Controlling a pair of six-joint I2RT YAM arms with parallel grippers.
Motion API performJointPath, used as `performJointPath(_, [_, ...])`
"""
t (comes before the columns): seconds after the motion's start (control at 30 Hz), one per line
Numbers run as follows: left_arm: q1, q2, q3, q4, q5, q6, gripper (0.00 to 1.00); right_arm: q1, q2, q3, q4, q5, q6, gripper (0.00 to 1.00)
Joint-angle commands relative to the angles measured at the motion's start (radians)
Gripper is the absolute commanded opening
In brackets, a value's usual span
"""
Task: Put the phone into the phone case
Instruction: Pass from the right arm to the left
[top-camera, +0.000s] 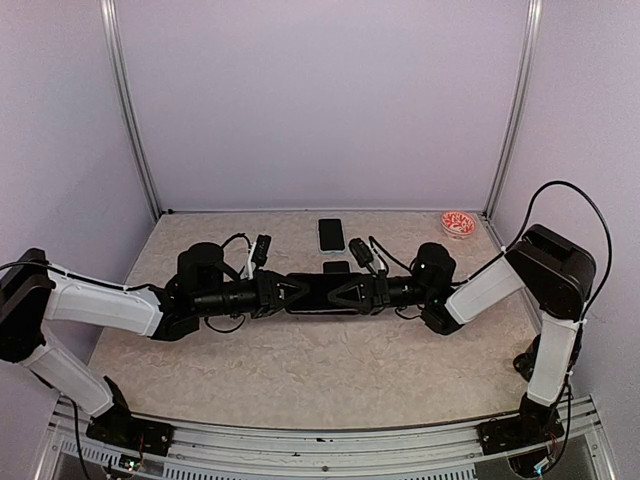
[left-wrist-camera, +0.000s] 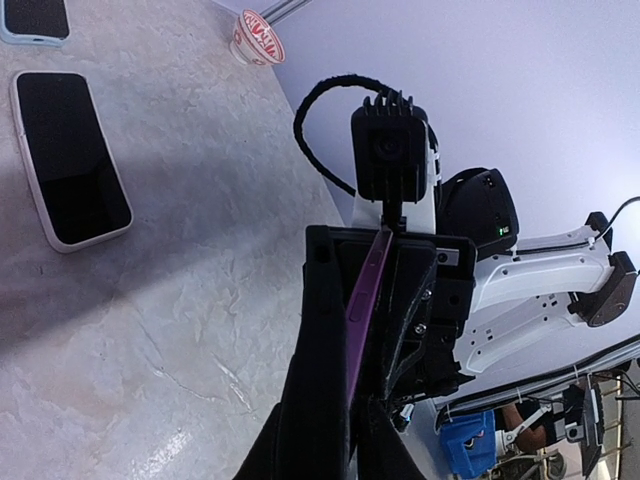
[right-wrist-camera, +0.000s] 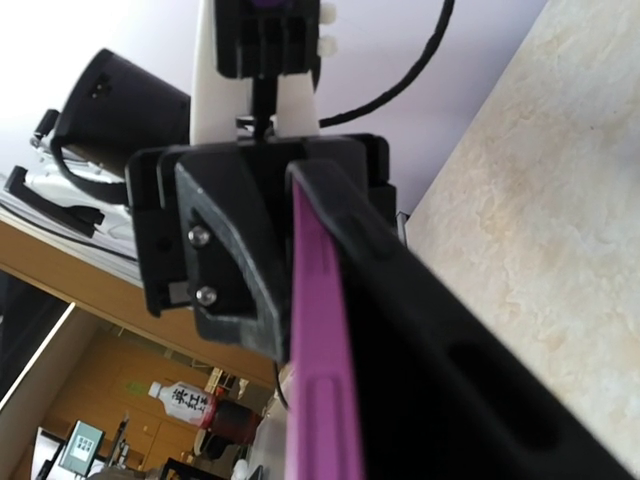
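Observation:
A thin purple phone case (left-wrist-camera: 365, 290) is held edge-on above the middle of the table, with a side button shape along its edge (right-wrist-camera: 318, 350). Whether anything sits inside it I cannot tell. My left gripper (left-wrist-camera: 360, 262) and right gripper (right-wrist-camera: 330, 300) meet tip to tip (top-camera: 322, 293), each shut on the case from its own side. On the table behind them lies a phone (left-wrist-camera: 70, 160) with a black screen and a white rim. Farther back is a second flat device with a light blue rim (top-camera: 331, 234).
A small red-and-white bowl (top-camera: 458, 223) stands at the back right corner. Both arms stretch level across the middle of the table (top-camera: 300, 360). Walls and metal posts (top-camera: 130, 110) close in the back and sides.

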Motion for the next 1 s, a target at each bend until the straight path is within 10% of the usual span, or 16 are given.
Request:
performJointPath(0.0, [-0.031, 0.003, 0.032, 0.101, 0.099, -0.015, 0.05, -0.024, -0.016, -0.007, -0.051, 0.117, -0.009, 0.00])
performJointPath(0.97, [-0.016, -0.058, -0.018, 0.109, 0.026, -0.020, 0.00, -0.048, -0.164, -0.006, -0.374, 0.055, -0.175, 0.36])
